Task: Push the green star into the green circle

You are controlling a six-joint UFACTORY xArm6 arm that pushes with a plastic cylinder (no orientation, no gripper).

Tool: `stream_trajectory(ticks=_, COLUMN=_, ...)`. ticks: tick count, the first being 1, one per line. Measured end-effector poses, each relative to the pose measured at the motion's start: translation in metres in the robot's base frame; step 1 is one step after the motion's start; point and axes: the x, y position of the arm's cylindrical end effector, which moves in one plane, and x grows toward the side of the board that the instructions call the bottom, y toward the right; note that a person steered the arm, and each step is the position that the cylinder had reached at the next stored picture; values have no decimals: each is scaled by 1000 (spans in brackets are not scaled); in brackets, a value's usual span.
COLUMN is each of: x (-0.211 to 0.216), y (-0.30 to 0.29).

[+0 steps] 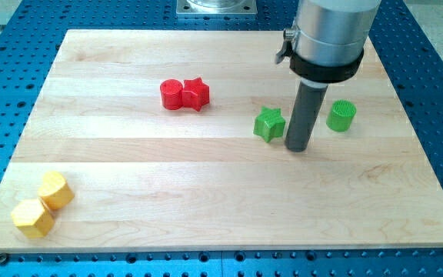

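Between the small green star-shaped block [269,124] and the green round cylinder block [341,115] stands the dark rod, its tip [298,148] just beside the star's right side and a little apart from the cylinder, so the gap between the two is blocked. The red cylinder block [171,94] and red star block [196,94], touching each other, sit well to the view's left. The yellow hexagonal block and yellow heart block crowd the wooden board's [221,208] bottom-left corner, leaving open wood across the view's bottom.

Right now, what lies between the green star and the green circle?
My tip, just right of the green star; bare board from it to the green circle, in the camera view.
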Motion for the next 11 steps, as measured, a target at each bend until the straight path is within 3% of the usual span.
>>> stream_trajectory(ticks=2, x=2, y=-24)
stream_trajectory(ticks=3, x=28, y=-57)
stream_trajectory(ticks=4, x=-6, y=-78)
stream_trajectory(ticks=6, x=-20, y=12)
stream_trajectory(ticks=7, x=-20, y=-32)
stream_trajectory(ticks=8, x=-49, y=-60)
stream_trajectory(ticks=10, x=-60, y=15)
stream_trajectory(ticks=11, x=-63, y=15)
